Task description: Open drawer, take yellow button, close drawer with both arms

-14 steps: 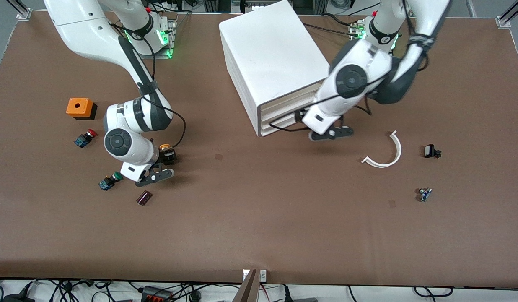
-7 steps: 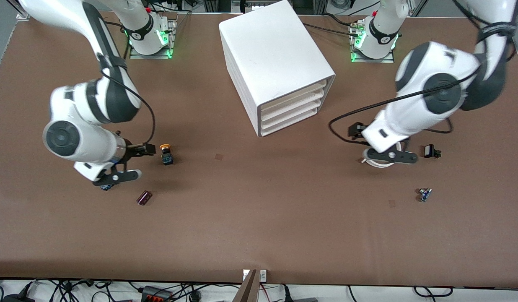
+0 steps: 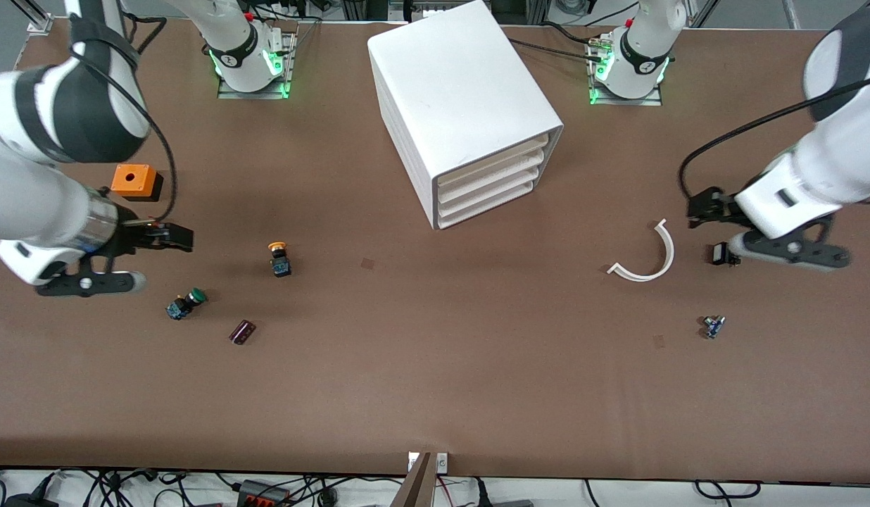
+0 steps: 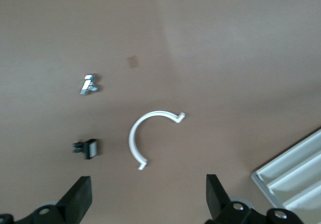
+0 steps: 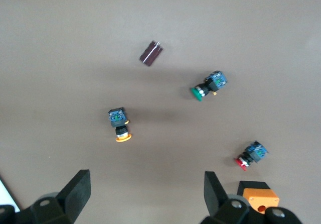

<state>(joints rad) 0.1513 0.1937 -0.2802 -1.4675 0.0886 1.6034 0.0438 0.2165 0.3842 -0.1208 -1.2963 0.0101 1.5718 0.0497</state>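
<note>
The white cabinet [image 3: 457, 91] stands at the back middle of the table, its topmost drawer [image 3: 494, 163] flush with the three below it. The button [image 3: 278, 258], yellow-orange cap toward the back, lies on its side alone on the table between the cabinet and the right arm's end; it shows too in the right wrist view [image 5: 119, 125]. My right gripper [image 3: 86, 284] hangs open and empty over the table beside the green-capped button, well away from it [image 5: 145, 191]. My left gripper [image 3: 790, 251] hangs open and empty over the table next to a small black part [image 4: 148, 194].
A green-capped button [image 3: 186, 303], a dark red component [image 3: 242, 332] and an orange box [image 3: 134, 181] lie toward the right arm's end; a red-capped button [image 5: 251, 155] lies by the box. A white curved piece [image 3: 669, 253], the black part [image 3: 721, 253] and a small metal part [image 3: 714, 326] lie toward the left arm's end.
The right gripper let go of the button and drew away toward its end of the table. The left gripper left the drawer fronts and swung out toward its own end.
</note>
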